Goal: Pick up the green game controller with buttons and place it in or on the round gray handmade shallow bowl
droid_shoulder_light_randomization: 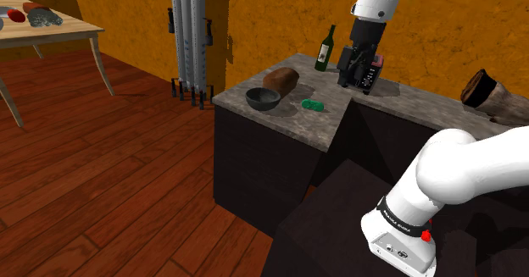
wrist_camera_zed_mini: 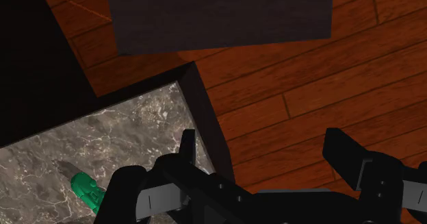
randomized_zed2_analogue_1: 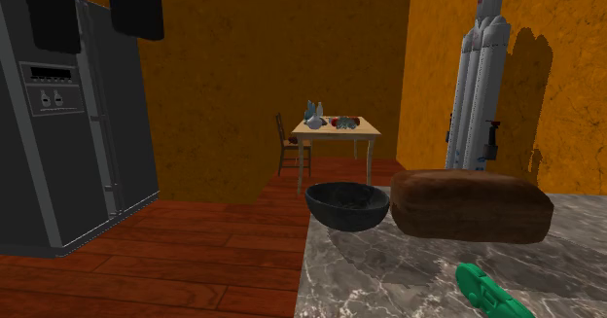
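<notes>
The green game controller lies on the marble counter, just right of the round dark grey bowl in the shoulder view. In the second exterior view the bowl stands at the counter's corner and the controller lies nearer the camera. My black gripper hangs above the counter to the shoulder view's right of the controller, apart from it. In the wrist view my gripper is open with nothing between its fingers. The controller peeks out beside one finger, partly hidden by the hand.
A brown bread loaf lies right behind the bowl, and a green wine bottle stands at the back by the wall. A brown object sits on the counter's far right. The counter edge drops to wooden floor. A fridge stands across the room.
</notes>
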